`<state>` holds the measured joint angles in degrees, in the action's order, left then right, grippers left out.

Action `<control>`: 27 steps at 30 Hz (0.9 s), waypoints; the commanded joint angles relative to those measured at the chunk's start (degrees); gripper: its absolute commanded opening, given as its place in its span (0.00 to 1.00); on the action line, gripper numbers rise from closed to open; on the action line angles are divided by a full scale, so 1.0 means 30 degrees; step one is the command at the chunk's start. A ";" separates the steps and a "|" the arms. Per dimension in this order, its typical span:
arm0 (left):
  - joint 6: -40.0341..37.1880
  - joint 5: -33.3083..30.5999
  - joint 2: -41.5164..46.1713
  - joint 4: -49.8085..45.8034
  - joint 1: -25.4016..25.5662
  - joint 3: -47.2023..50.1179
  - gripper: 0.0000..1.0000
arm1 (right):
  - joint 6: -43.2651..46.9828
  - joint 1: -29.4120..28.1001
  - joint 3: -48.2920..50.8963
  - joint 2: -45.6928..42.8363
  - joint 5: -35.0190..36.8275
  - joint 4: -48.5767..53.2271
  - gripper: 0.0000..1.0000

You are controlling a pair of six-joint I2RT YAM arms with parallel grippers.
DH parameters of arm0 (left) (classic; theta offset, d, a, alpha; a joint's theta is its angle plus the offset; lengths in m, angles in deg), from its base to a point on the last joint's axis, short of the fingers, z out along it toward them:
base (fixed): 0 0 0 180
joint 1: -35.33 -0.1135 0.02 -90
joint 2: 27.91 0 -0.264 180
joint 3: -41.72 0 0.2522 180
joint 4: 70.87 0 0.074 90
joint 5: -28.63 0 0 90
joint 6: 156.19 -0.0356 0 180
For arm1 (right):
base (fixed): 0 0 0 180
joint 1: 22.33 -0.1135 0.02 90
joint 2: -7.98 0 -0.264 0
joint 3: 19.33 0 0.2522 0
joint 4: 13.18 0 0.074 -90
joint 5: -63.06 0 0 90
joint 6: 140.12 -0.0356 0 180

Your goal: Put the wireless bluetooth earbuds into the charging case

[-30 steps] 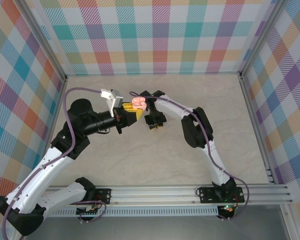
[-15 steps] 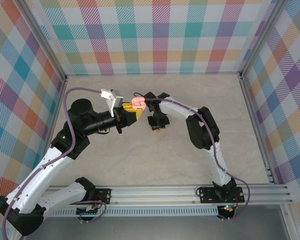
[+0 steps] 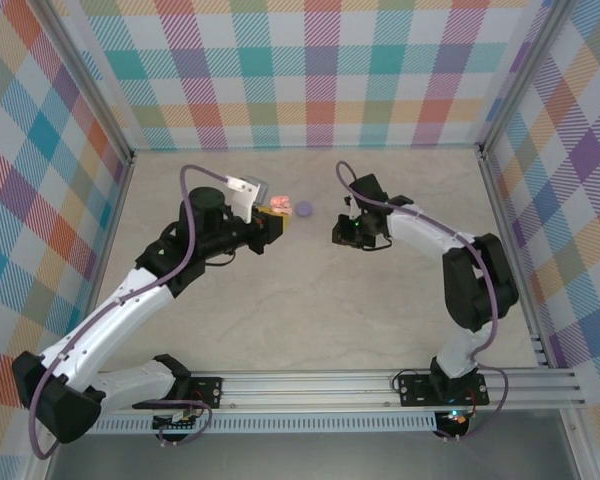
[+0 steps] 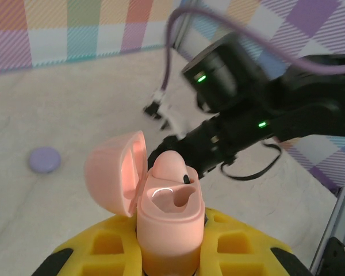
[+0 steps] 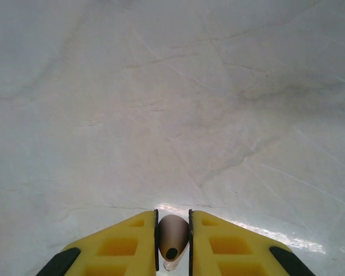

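Earbud [image 5: 172, 237] is pinched in the right tool [image 5: 173, 221]; the open case [image 4: 169, 201], clamped in the left tool [image 4: 168, 238], is seen leftward, one slot empty.

Right hand [image 3: 342, 234], once beside the charging case [image 3: 276, 208], now well apart.

- The pink case [image 4: 167, 221] looks like smooth plastic with a soft shine.
- The earbud [image 5: 173, 237] is smooth and shiny.
- The yellow fingers [image 5: 126, 244] of the right claw [image 5: 173, 221] and the left claw [image 4: 168, 256] are dull plastic.
- The table [image 5: 161, 86] looks like pale stone, smooth, with thin grey veins and a small gleam.
- The purple disc [image 4: 44, 159] looks dull.
- The rail [image 3: 330, 385] is ribbed bare metal.
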<state>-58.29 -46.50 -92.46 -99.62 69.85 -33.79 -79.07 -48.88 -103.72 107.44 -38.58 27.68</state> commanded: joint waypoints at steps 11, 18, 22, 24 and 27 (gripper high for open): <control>0.1584 0.0094 -0.3268 0.1218 0.0176 0.0134 0.01 | 0.0625 0.0118 0.2310 -0.6138 -0.1524 -0.3830 0.19; 0.1325 0.2215 -0.3716 0.3146 0.0133 0.0821 0.02 | 0.1022 0.0117 0.2203 -0.8279 -0.2813 -0.4631 0.20; 0.0989 0.3911 -0.3647 0.4324 0.0179 0.1226 0.03 | 0.1068 0.0078 0.1894 -0.8975 -0.4149 -0.4992 0.20; 0.0609 0.4663 -0.3425 0.5032 0.0180 0.1533 0.04 | 0.1037 0.0060 0.1893 -0.9350 -0.4708 -0.5358 0.20; 0.0205 0.5072 -0.2912 0.6063 0.0204 0.2153 0.04 | 0.1015 -0.0050 0.1868 -0.9914 -0.5141 -0.5830 0.20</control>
<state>-55.49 -35.44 -103.15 -87.20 69.87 -29.16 -77.06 -48.79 -97.38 79.77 -50.27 13.64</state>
